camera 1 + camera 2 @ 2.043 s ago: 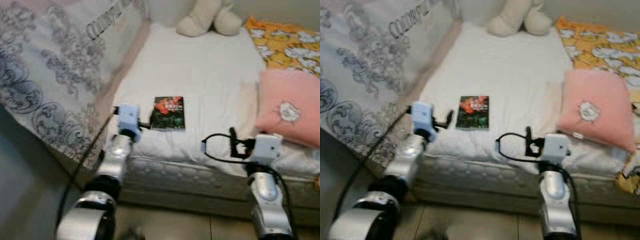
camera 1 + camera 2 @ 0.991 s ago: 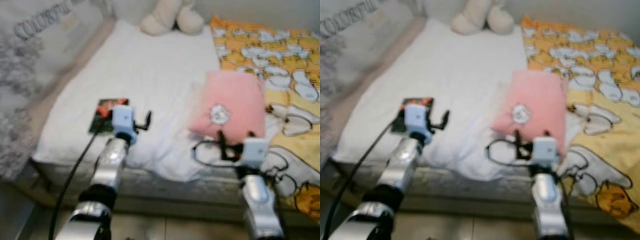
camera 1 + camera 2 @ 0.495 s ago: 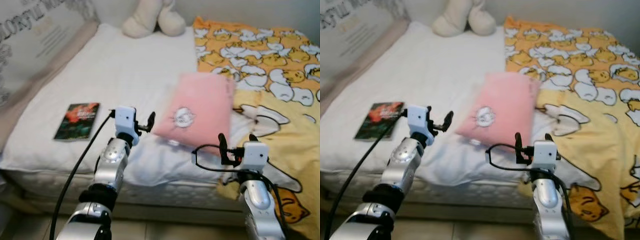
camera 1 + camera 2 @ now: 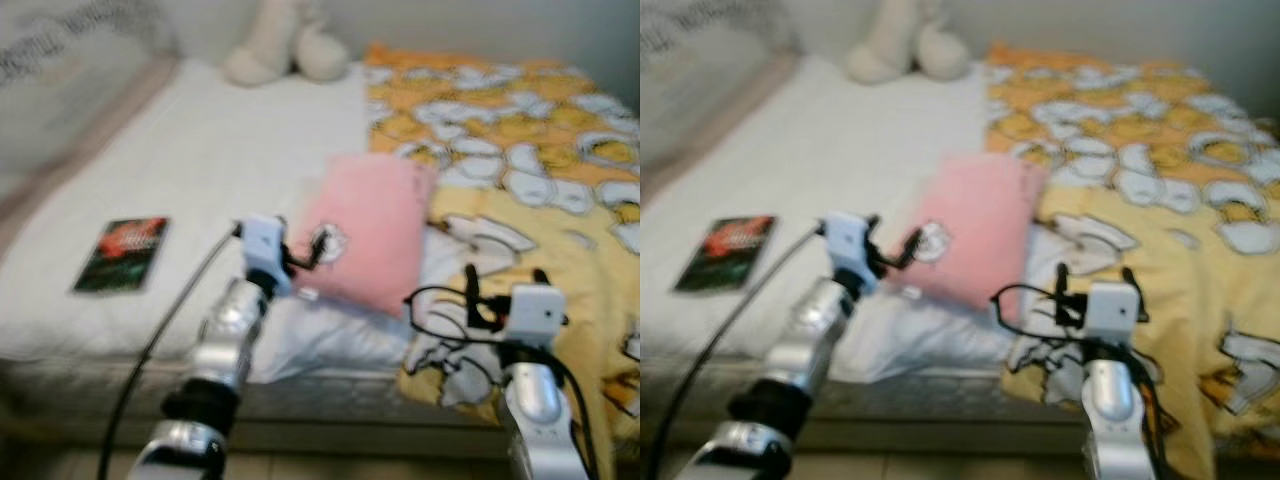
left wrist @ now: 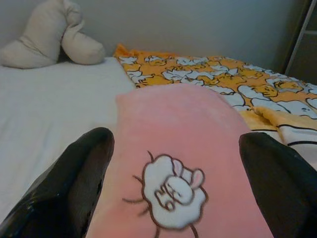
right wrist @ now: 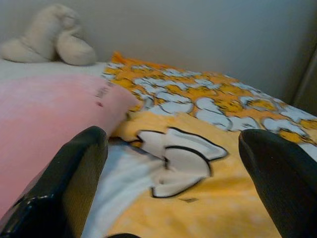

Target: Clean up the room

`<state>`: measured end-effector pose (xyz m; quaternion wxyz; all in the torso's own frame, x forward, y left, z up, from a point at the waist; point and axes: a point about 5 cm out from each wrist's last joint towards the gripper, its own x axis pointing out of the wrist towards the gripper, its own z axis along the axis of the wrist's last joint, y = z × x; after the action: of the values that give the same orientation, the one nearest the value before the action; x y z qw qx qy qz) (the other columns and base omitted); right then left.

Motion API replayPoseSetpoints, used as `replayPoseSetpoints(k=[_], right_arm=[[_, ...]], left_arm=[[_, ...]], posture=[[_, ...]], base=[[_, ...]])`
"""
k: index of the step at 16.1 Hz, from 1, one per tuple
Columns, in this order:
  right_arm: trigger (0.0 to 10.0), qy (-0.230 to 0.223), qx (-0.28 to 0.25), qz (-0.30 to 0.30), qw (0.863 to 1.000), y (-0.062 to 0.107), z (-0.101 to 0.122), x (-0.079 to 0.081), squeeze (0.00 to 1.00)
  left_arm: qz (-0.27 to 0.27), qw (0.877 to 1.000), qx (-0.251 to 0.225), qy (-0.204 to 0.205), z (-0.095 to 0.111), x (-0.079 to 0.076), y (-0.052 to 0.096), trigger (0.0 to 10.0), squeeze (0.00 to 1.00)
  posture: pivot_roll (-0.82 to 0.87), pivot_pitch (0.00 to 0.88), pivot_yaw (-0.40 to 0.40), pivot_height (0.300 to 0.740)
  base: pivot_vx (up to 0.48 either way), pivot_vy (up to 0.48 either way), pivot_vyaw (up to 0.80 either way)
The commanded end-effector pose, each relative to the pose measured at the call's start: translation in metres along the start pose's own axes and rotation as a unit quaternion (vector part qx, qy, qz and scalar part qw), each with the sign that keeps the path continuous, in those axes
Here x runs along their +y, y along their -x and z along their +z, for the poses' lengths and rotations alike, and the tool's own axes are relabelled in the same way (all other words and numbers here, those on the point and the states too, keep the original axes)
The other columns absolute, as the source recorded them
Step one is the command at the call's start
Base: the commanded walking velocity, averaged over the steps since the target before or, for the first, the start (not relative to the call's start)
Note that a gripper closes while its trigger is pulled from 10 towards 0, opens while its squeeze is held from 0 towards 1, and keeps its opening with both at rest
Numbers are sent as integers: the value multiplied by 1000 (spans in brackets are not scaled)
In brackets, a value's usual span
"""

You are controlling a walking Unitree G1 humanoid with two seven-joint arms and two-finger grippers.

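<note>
While the pink pillow (image 4: 368,232) is lying near the bed's edge (image 4: 330,375), the left gripper (image 5: 173,148) is hovering spread before it. Beside it, the right gripper (image 6: 173,148) is hanging spread over the yellow blanket (image 4: 1140,180).

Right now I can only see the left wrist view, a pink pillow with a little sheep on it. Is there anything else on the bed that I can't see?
Observer: Yes. A book lies flat on the white sheet, off to the robot's left of the pink pillow.
Operator: Where's my other arm?
Observer: The right end effector hovers open over the yellow cartoon blanket, near the bed's front edge.
Operator: Is the blanket neat?
Observer: Not quite. Its near corner hangs down over the front of the mattress.
</note>
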<state>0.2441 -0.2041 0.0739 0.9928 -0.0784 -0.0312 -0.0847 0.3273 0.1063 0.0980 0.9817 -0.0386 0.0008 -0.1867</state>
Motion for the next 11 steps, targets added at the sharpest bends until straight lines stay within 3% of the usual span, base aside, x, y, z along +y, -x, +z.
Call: replayPoseSetpoints(k=[1,4,6,8,10,11], right_arm=[[10000,2,6,0,1000,-4,0,-4,0],[10000,4,16,4,1000,-9,-2,-3,0],[10000,0,13,3,1000,-16,1,-2,0],[10000,-7,7,2,1000,-24,7,-2,0],[10000,-24,13,-34,999,-38,10,-16,0],[10000,-46,28,-50,997,-53,12,-23,0]], left_arm=[[3,1000,3,12,3,-2,-5,10000,0],[31,999,3,32,4,4,-9,10000,0],[38,999,0,17,11,10,-16,10000,0],[15,1000,-10,-21,21,4,-24,10000,0],[8,1000,-2,-25,36,5,-40,10000,0],[9,999,27,-34,46,11,-53,10000,0]], posture=[[-65,0,46,740],[-72,0,49,740],[-86,0,61,740],[-91,0,69,740],[-80,0,61,740],[-73,0,59,740]], base=[[480,0,0],[470,0,0],[441,0,0],[442,0,0],[0,0,0],[0,0,0]])
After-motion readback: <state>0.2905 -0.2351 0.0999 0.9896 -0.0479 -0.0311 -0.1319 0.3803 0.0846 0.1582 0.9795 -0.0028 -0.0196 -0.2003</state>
